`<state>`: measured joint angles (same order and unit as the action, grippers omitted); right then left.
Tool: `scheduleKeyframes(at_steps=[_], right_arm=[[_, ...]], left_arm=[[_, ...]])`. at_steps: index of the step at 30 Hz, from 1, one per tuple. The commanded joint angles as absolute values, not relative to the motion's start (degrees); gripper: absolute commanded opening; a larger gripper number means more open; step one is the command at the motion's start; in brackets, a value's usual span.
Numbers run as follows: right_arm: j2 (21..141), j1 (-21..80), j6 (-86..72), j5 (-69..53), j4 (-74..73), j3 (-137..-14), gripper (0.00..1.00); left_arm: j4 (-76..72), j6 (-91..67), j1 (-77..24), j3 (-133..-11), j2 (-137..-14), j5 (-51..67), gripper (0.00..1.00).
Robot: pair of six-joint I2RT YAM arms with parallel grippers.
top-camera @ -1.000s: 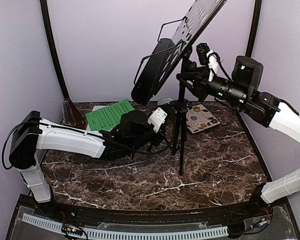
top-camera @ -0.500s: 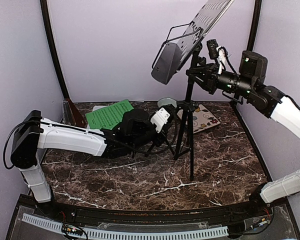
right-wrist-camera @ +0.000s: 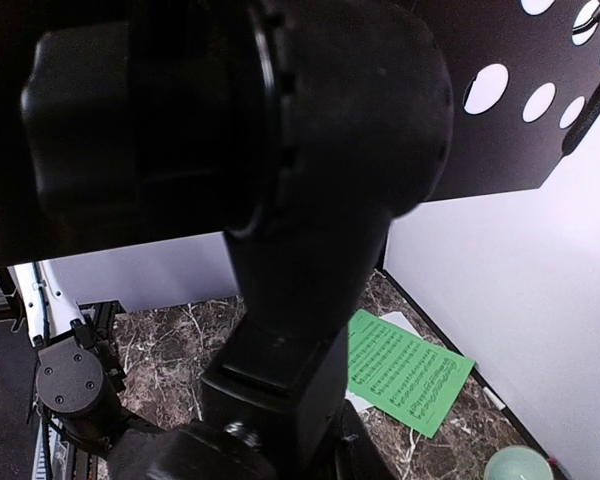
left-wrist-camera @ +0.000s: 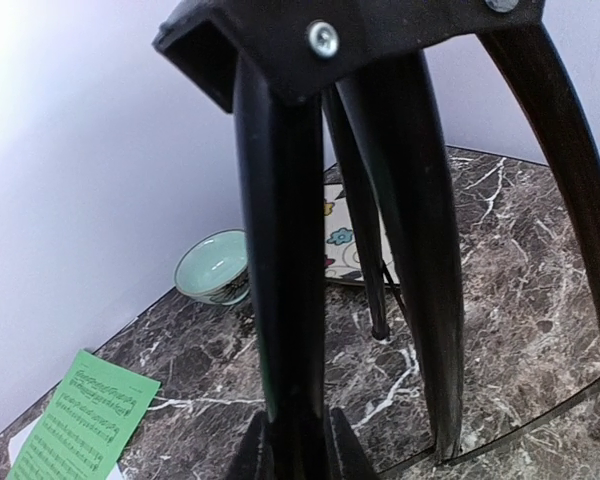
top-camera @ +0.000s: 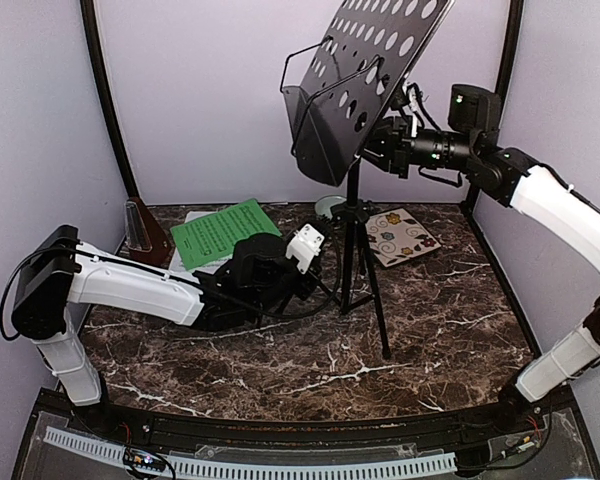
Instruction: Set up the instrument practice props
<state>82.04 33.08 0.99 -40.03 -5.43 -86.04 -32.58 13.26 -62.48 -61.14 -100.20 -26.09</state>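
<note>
Left claw (left-wrist-camera: 298, 448) pinches stand (top-camera: 325, 140) leg, right claw (top-camera: 380, 140) its neck. Bowl (left-wrist-camera: 213, 268), tile (top-camera: 402, 236) behind at 12; surface (top-camera: 450, 320) open at 5.

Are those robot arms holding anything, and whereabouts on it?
Both hold the music stand: the left gripper clamps a tripod leg low down, the right gripper grips the joint behind its desk.

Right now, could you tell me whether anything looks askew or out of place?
Nothing spilled or damaged. The music stand, held by left gripper at a leg and right gripper near the top, has a bare, steeply tilted desk; the green sheet lies on the table.
</note>
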Motion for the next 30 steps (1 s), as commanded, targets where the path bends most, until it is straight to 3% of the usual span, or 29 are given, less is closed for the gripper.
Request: scheduleKeyframes(at_steps=[1,5,10,18,30], right_arm=[[81.08,32.71,3.3,-45.51,9.06,-93.84,0.0],[82.64,32.77,6.83,-47.0,7.55,-94.52,0.0],[84.26,32.75,12.43,-47.15,1.26,-95.89,0.0],[84.58,32.77,11.27,-45.58,3.74,-92.43,0.01],[83.82,32.75,8.9,-43.13,6.62,-89.36,0.41]], left_arm=[[-36.5,19.18,-63.81,-60.63,-99.17,-31.44,0.0],[-36.71,20.46,-63.81,-60.85,-99.75,-35.39,0.0],[-34.62,18.5,-63.81,-60.75,-99.61,-32.28,0.0],[-32.45,17.35,-63.81,-62.81,-101.85,-30.63,0.0],[-30.99,15.99,-63.81,-63.55,-102.57,-30.49,0.0]])
